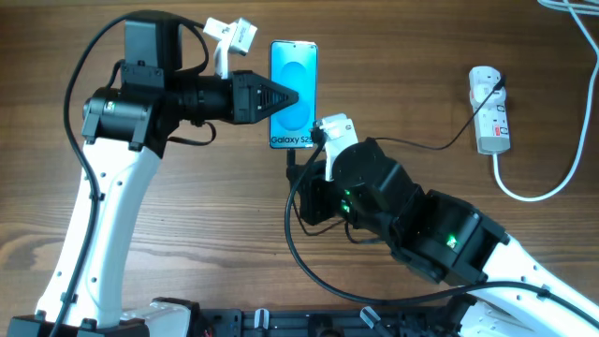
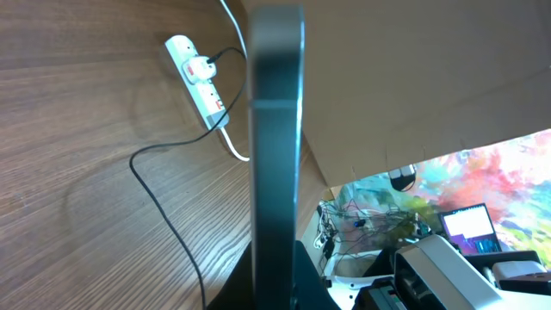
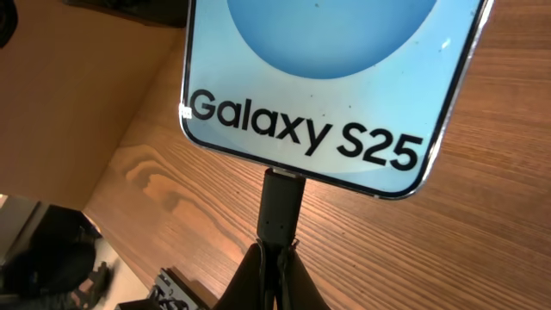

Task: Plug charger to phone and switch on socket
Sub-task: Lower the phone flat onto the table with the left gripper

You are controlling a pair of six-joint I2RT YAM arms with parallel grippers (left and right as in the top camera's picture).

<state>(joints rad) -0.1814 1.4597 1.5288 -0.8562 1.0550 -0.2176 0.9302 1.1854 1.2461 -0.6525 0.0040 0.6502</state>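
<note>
The phone point(image 1: 294, 92) has a cyan-blue screen with black lettering reading "Galaxy S25". My left gripper point(image 1: 285, 97) is shut on its left edge. In the left wrist view the phone point(image 2: 275, 146) shows edge-on between the fingers. My right gripper point(image 3: 277, 258) is shut on the charger's dark plug point(image 3: 281, 207), whose tip meets the phone's bottom edge point(image 3: 344, 103). The thin dark charger cable point(image 1: 440, 145) runs right to the white socket point(image 1: 489, 109), where its black plug end sits. The socket also shows in the left wrist view point(image 2: 200, 79).
The socket's thick white cord point(image 1: 543, 192) loops along the right edge of the wooden table point(image 1: 187, 243). Black cables from the right arm point(image 1: 299, 253) hang near the table's front.
</note>
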